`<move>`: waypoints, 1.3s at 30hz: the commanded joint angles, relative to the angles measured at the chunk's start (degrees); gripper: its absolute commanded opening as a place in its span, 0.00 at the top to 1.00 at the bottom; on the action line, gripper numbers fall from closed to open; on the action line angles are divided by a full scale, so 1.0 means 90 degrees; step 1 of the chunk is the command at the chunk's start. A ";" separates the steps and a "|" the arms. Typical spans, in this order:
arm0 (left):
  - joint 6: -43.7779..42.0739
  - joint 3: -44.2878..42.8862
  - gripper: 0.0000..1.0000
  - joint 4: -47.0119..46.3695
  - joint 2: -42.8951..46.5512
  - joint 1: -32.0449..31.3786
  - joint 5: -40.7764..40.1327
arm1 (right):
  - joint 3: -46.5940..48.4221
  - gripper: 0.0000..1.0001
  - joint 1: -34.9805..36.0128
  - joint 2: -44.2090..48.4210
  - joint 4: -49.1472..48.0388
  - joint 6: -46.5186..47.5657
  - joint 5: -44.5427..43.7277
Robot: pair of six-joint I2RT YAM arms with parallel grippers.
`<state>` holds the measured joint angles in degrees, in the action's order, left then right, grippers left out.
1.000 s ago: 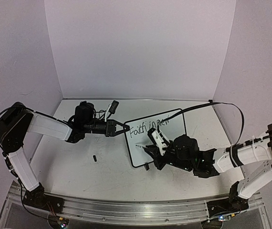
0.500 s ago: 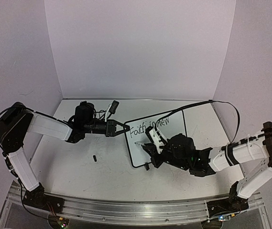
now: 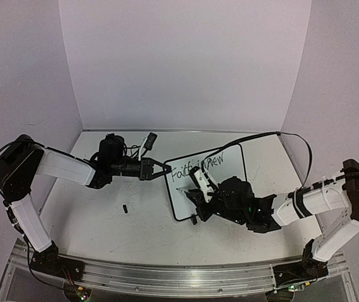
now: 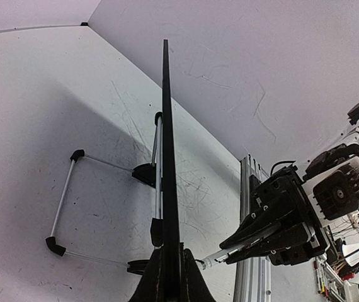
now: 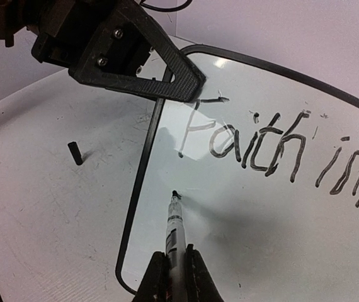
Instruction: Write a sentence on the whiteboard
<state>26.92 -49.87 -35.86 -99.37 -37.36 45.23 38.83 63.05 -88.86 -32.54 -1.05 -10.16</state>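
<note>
The whiteboard (image 3: 181, 206) stands tilted on the table, right of centre. My left gripper (image 3: 165, 168) is shut on its upper left edge; the left wrist view shows the whiteboard (image 4: 165, 126) edge-on between the fingers (image 4: 195, 280). The sentence (image 3: 198, 167) reads "Faith in new" in one line along the top, and the right wrist view shows "Faith in" of the sentence (image 5: 261, 145). My right gripper (image 5: 173, 267) is shut on a marker (image 5: 174, 223). Its tip touches the whiteboard (image 5: 242, 239) below the "F", near the left frame.
A small black marker cap (image 3: 125, 208) lies on the table left of the board, the same cap (image 5: 75, 153) showing in the right wrist view. The board's wire stand (image 4: 63, 207) rests behind it. A black cable (image 3: 293, 137) arcs over the back right. An aluminium rail (image 3: 167, 277) runs along the near edge.
My right gripper has moved slightly left with the marker, within the blank area under "Faith". The left gripper and the board have not moved.
</note>
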 commanded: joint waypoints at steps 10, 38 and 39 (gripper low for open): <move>0.0018 -0.0201 1.00 0.0143 0.0045 -0.0243 0.0572 | 0.0225 1.00 0.0111 -0.0205 -0.0085 -0.0145 0.0070; 0.0017 -0.0201 1.00 0.0143 -0.0004 -0.0253 0.0572 | -0.0240 1.00 0.0125 0.0267 0.0191 -0.0470 -0.0605; 0.0017 -0.0201 1.00 0.0140 -0.0004 -0.0253 0.0572 | -0.0251 1.00 0.0123 0.0264 0.0189 -0.0470 -0.0577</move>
<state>26.85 -49.87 -35.84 -99.37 -37.36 45.23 37.35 64.42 -88.03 -31.41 -4.40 -14.09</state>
